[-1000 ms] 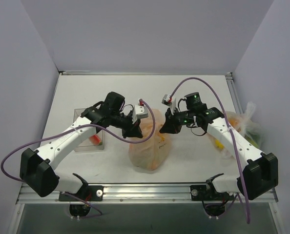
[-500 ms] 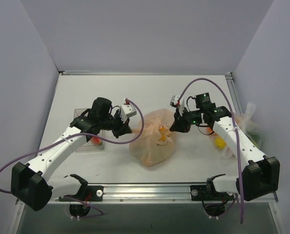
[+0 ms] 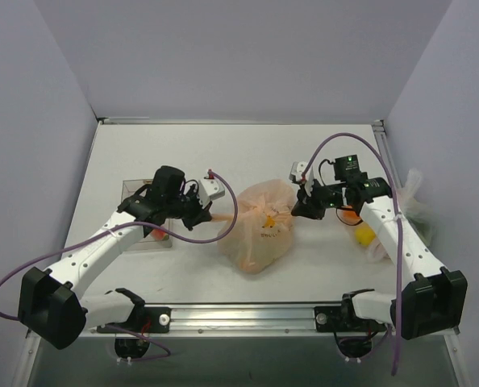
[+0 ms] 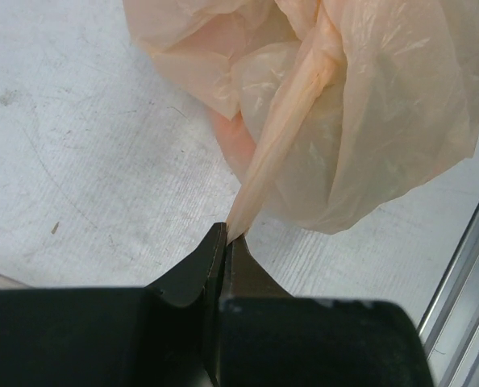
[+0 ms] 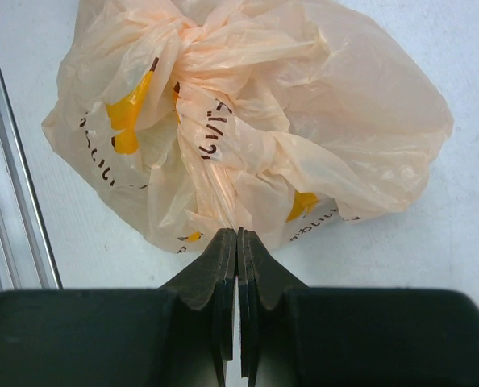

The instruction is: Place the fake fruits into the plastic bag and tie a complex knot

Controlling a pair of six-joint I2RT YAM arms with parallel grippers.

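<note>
Start at the left. Left tool [image 4: 226,234] there, tips pressed together on a thin, stretched peach strip [image 4: 284,137] of handle. Strip running straight away from the tips, up and to that tool's right, into the thin see-through peach-orange plastic bag [image 3: 256,242]. Left arm stretched low over the white counter [image 3: 320,153], wrist turned in toward the bag.

Next, the middle. Bag sitting on the counter between both tools, nearer to the right one. Twisted knot [image 5: 193,40] of bunched handles on top of the bag, well past the right tool's tips in its own view. Bright yellow patches on the bag: print or fake fruits, hard to tell.

Last, the right. Right tool [image 5: 238,234] also pressed together, clamped on a crumpled strip [image 5: 223,177] of the same bag, just ahead of its tips. Right arm bent at the elbow, tool pointing left at the bag.

Long line of the strips going side to side, tool to tool. Likely next: both tools open and let go of the strips. Too hard a tug could tear the thin plastic.
</note>
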